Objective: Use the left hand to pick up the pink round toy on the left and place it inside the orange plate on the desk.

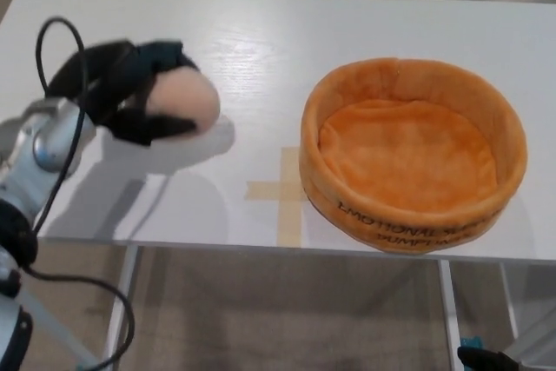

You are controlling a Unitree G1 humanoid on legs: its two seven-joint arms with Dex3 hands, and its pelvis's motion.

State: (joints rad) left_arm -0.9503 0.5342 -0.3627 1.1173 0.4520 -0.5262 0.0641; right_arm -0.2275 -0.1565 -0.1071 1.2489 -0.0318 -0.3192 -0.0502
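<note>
Pink and round, the toy sits clamped in the left hand, fingers wrapped over and under it, apparently lifted clear of the white surface, to judge by its shadow. The pickup looks done. The carry rightward remains: the orange plate stands empty, well apart. No right hand shows.

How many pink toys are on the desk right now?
0 on the desk. The one pink round toy is gripped in the left hand, above the desk's left side.

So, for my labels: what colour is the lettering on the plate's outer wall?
Dark, nearly black, on the orange plate; head view.
</note>
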